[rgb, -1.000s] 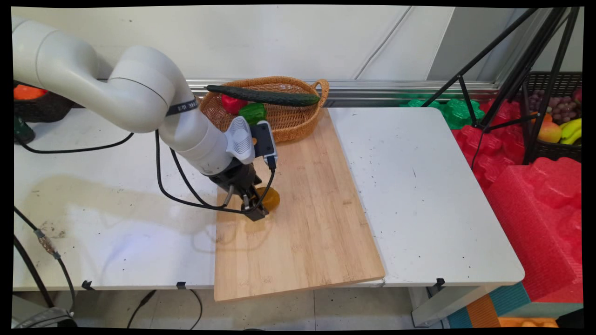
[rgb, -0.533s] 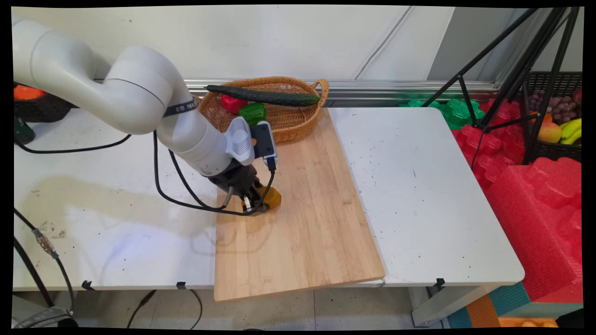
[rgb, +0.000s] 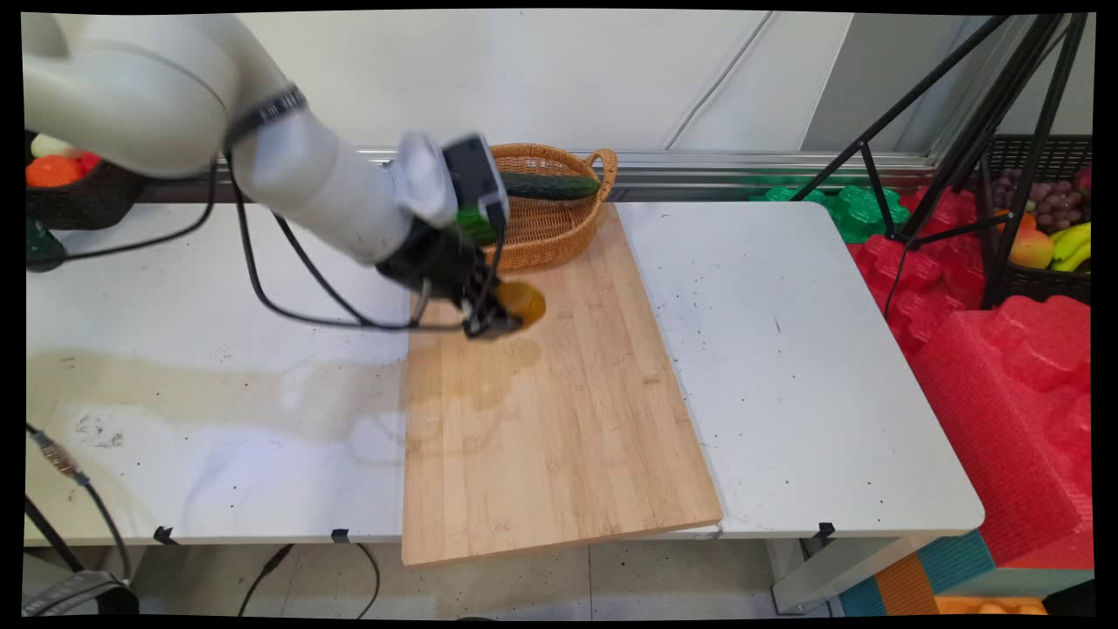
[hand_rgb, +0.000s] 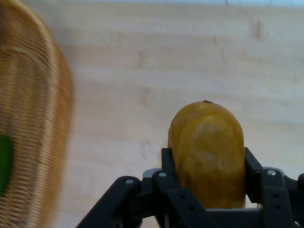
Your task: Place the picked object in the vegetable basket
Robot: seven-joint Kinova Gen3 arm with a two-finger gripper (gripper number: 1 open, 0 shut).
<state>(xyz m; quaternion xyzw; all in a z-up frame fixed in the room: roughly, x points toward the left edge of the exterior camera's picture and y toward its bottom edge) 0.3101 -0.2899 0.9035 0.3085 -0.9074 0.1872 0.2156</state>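
My gripper (rgb: pixel 500 316) is shut on a yellow-orange mango (rgb: pixel 522 301) and holds it in the air above the far part of the wooden cutting board (rgb: pixel 559 411). In the hand view the mango (hand_rgb: pixel 207 152) sits between the two black fingers (hand_rgb: pixel 167 164), with the board (hand_rgb: pixel 156 71) below it. The wicker basket (rgb: pixel 546 229) stands just behind the gripper, at the board's far end; its rim (hand_rgb: pixel 40 142) fills the hand view's left side. A cucumber (rgb: pixel 550 185) lies across the basket, and a green pepper (rgb: pixel 476 223) shows partly behind the hand.
A black tripod (rgb: pixel 961 131) stands at the back right beside red foam (rgb: pixel 1004 376) and a dark crate of fruit (rgb: pixel 1044 236). A dark basket with orange fruit (rgb: pixel 61 179) sits at the far left. Black cables (rgb: pixel 288 279) hang under the arm.
The gripper has lifted the mango off the board and carried it up and toward the basket. The arm now hides the red pepper and part of the cucumber.
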